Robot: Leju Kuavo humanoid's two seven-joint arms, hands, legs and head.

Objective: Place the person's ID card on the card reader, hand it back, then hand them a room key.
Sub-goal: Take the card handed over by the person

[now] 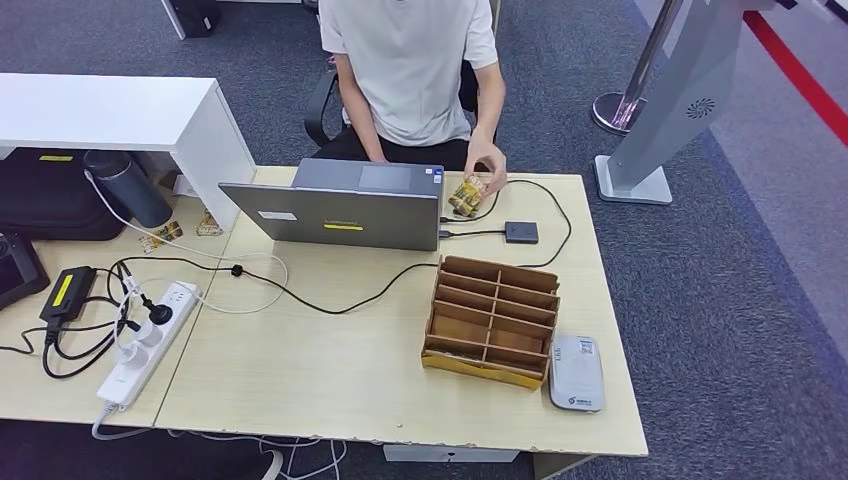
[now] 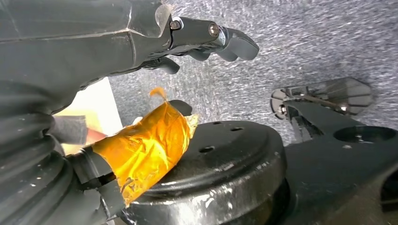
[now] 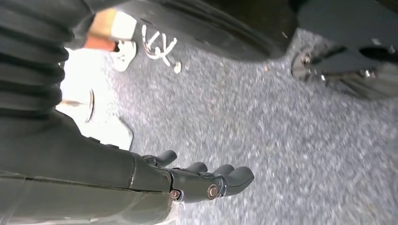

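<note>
I see card reader (image 1: 577, 373) at counter (image 1: 300, 380) 5 o'clock corner, beside wooden organizer (image 1: 490, 318). Left hand (image 2: 141, 42) and right hand (image 3: 187, 180) hang over carpet, fingers loosely apart, holding nothing.

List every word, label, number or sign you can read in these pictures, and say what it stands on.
No text reads clearly.
Laptop: yellow and white stickers, too small to read.
White device: label and blue mark, blurred.
Black adapter: yellow label, unreadable.
Grey stand: round emblem, no letters legible.
</note>
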